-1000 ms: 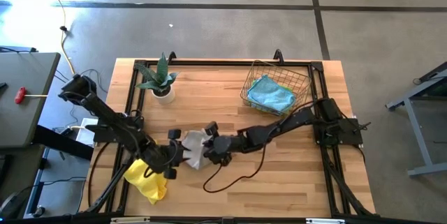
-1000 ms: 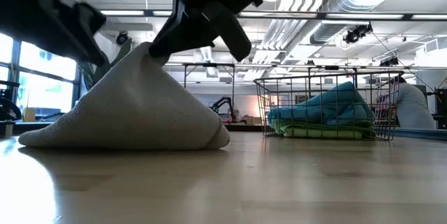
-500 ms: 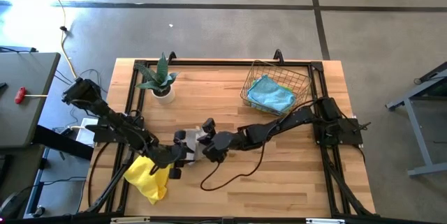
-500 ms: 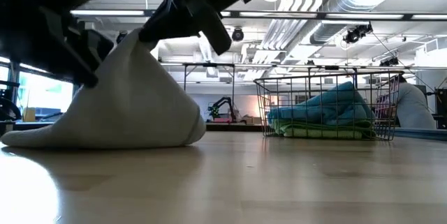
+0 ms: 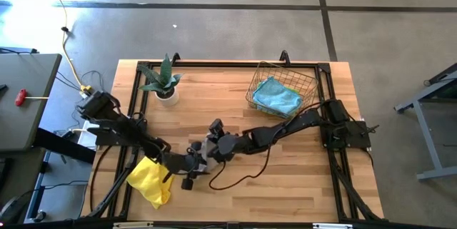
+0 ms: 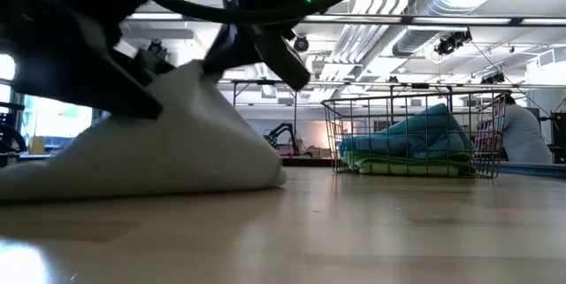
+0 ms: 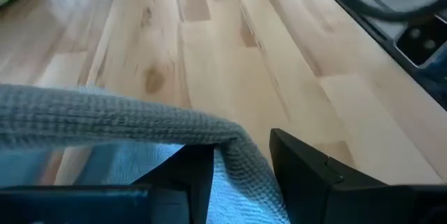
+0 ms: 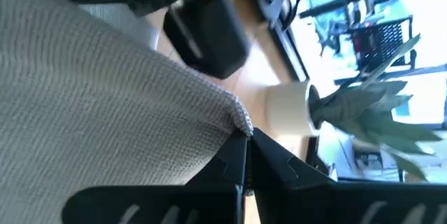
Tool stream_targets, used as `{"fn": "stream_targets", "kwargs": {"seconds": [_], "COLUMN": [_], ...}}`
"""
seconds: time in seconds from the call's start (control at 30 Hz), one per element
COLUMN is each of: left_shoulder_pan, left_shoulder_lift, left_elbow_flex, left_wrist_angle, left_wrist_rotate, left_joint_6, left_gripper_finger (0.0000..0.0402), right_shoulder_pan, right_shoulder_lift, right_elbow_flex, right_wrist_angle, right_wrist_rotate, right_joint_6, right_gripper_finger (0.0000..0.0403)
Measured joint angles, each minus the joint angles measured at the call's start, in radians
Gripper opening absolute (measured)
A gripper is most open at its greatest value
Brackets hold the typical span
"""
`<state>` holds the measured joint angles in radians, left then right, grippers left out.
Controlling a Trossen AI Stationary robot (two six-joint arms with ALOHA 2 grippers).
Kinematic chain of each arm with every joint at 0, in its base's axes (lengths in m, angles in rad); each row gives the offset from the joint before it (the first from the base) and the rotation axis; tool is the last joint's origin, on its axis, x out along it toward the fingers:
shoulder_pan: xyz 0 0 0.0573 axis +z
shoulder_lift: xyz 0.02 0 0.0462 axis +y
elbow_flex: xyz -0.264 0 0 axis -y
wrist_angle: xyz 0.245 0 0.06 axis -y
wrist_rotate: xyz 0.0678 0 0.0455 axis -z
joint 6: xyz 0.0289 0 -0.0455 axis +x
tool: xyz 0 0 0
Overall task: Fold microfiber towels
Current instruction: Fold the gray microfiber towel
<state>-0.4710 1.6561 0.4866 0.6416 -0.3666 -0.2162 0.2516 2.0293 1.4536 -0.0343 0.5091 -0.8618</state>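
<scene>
Mid-counter (image 5: 285,179): grey towel (image 6: 168,156) mid-fold, right pincer (image 8: 246,155) clenched on one corner, left pincer (image 7: 241,158) grasping another. Yellow towel (image 5: 151,180) unfolded; blue towels (image 5: 277,95) in basket (image 5: 314,83).

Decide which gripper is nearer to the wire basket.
Right. The right gripper holds the grey towel mid-table, toward the basket; the left gripper grips the same towel, farther off.

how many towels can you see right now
At least 4: a grey towel held by both grippers at the table's front middle, a yellow towel at the front left, a blue towel over a green towel in the wire basket; more may be hidden.
</scene>
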Motion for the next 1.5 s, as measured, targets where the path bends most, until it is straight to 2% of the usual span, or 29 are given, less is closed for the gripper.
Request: {"fn": "stream_targets", "kwargs": {"seconds": [0.17, 0.23, 0.4, 0.57, 0.63, 0.8, 1.0, 1.17, 1.37, 1.5], "left_shoulder_pan": [0.041, 0.045, 0.031, 0.002, -0.015, -0.057, -0.1, -0.121, -0.123, -0.122], "left_shoulder_lift": [0.065, 0.069, -0.012, -0.135, -0.193, -0.321, -0.449, -0.534, -0.571, -0.545], "left_elbow_flex": [0.054, 0.078, 0.111, 0.112, 0.113, 0.112, 0.112, 0.112, 0.112, 0.112], "left_wrist_angle": [-0.012, -0.081, -0.245, -0.374, -0.489, -0.798, -1.033, -1.099, -1.08, -1.08], "left_wrist_rotate": [0.106, 0.155, 0.172, 0.166, 0.137, 0.045, 0.023, 0.015, 0.016, 0.004], "left_joint_6": [0.013, 0.021, 0.013, -0.048, -0.096, -0.257, -0.362, -0.394, -0.376, -0.357], "left_gripper_finger": [0.0131, 0.0131, 0.0131, 0.0131, 0.0131, 0.0131, 0.0131, 0.0131, 0.0131, 0.0131], "right_shoulder_pan": [0.016, 0.023, 0.048, 0.056, 0.057, 0.056, 0.047, 0.043, 0.044, 0.028], "right_shoulder_lift": [-0.008, -0.012, -0.013, -0.013, -0.013, 0.011, 0.117, 0.205, 0.193, 0.192], "right_elbow_flex": [0.0, 0.0, 0.0, 0.0, 0.0, 0.0, 0.0, 0.0, 0.0, 0.0], "right_wrist_angle": [-0.106, -0.155, -0.194, -0.18, -0.119, 0.124, 0.371, 0.558, 0.612, 0.652], "right_wrist_rotate": [0.004, 0.001, -0.016, -0.092, -0.117, -0.285, -0.344, -0.324, -0.064, -0.09], "right_joint_6": [0.086, 0.104, 0.097, 0.094, 0.086, 0.081, 0.052, 0.063, -0.034, -0.026], "right_gripper_finger": [0.0, 0.0, 0.0, 0.0, 0.0, 0.0, 0.0, 0.0, 0.0, 0.0]}}
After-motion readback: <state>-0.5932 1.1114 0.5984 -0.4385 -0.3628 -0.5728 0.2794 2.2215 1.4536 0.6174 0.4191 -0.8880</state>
